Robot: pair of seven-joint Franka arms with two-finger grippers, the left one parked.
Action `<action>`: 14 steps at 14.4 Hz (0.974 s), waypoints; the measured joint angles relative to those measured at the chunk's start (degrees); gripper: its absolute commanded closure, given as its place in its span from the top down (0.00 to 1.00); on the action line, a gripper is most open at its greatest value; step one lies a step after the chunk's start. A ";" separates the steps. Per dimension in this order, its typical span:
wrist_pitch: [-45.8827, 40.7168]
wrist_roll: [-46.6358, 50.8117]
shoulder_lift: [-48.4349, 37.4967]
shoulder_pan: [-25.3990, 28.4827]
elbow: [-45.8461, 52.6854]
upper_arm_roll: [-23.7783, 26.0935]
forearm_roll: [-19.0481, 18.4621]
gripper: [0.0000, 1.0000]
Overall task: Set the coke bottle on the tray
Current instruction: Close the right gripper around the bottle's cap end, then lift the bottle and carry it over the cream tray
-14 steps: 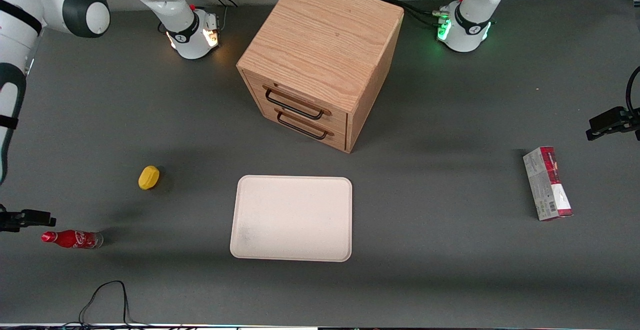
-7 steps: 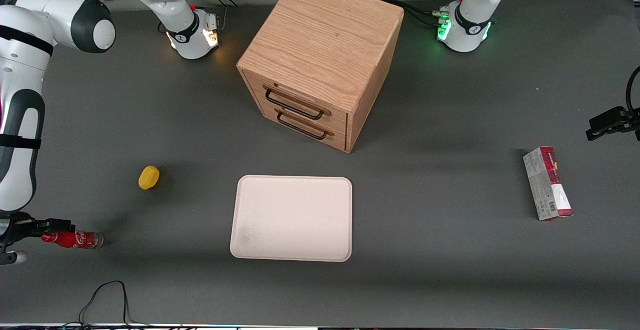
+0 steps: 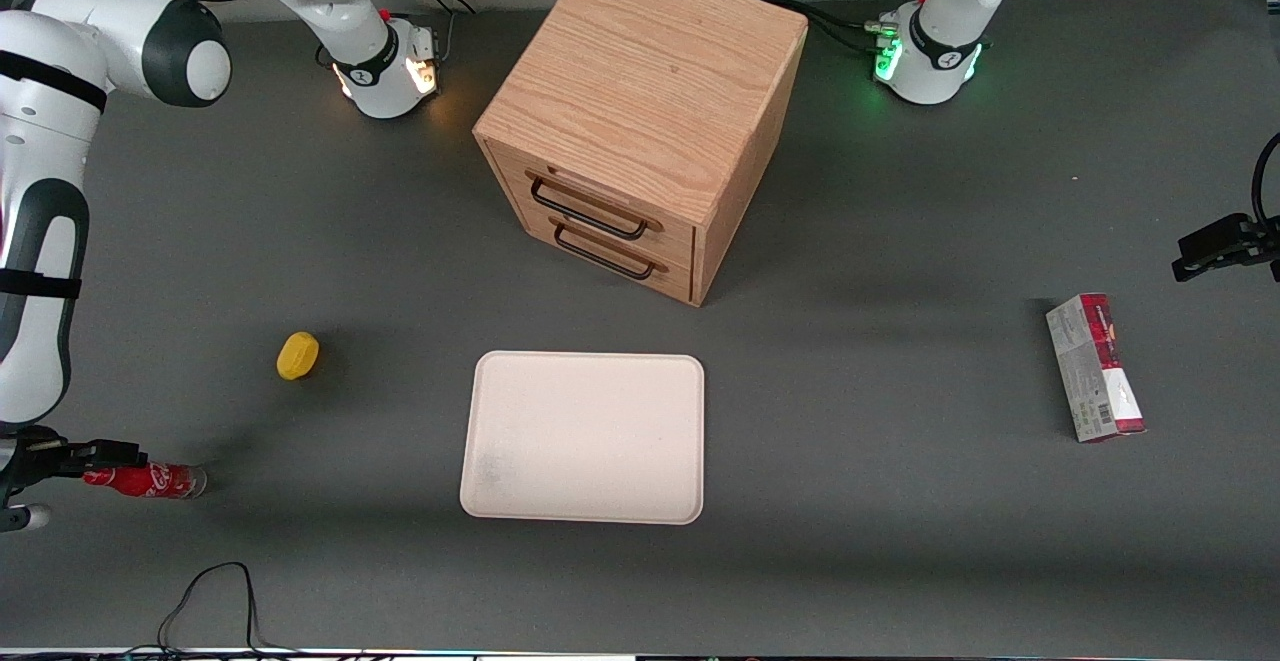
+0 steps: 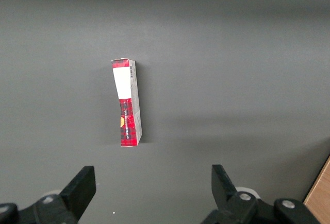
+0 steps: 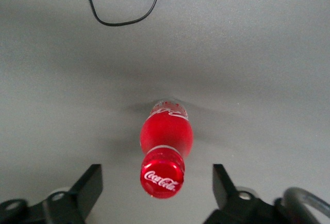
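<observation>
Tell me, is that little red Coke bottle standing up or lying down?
Upright: the coke bottle stands on its base on the table, cap toward the wrist camera. The gripper hangs above it, jaws open either side of the cap.

A robotics lab is shown. Two white robot arm bases [image 3: 385,66] with lit status rings are bolted at the top of the frame onto a plain grey table [image 3: 900,541]; loose black cables [image 3: 210,591] are seen at the lower left.

Wooden drawer cabinet [image 3: 640,121], yellow lemon-like object [image 3: 298,355], red-and-grey carton [image 3: 1094,367], black cable [image 3: 205,601].
</observation>
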 measured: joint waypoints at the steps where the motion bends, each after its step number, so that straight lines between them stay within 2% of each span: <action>1: 0.00 -0.29 0.00 -0.05 0.00 0.00 0.00 0.00; 14: -1.85 -1.53 -0.44 -0.16 1.01 -0.10 0.00 0.00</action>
